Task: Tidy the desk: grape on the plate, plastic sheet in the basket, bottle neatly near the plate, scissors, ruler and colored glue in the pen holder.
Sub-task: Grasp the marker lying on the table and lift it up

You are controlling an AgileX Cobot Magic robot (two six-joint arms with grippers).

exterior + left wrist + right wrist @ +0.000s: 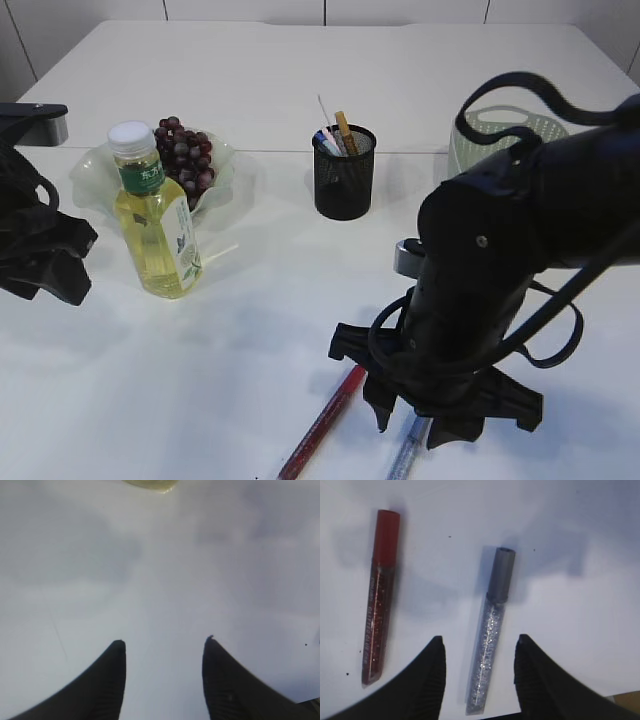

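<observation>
Dark grapes (185, 158) lie on the clear wavy plate (92, 172) at the back left. The bottle (154, 213) of yellow drink stands upright in front of the plate. The black mesh pen holder (344, 180) holds several items. A red glitter glue tube (325, 420) (380, 595) and a silver glitter glue tube (408, 452) (491, 630) lie on the table at the front. My right gripper (479, 641) is open above the silver tube, which lies between the fingers. My left gripper (164, 641) is open and empty over bare table at the far left. Scissors, ruler and plastic sheet are not seen loose.
A pale green basket (506, 128) stands at the back right, partly behind my right arm. The bottle's base (150, 484) shows at the top edge of the left wrist view. The table's front edge is just in front of the glue tubes.
</observation>
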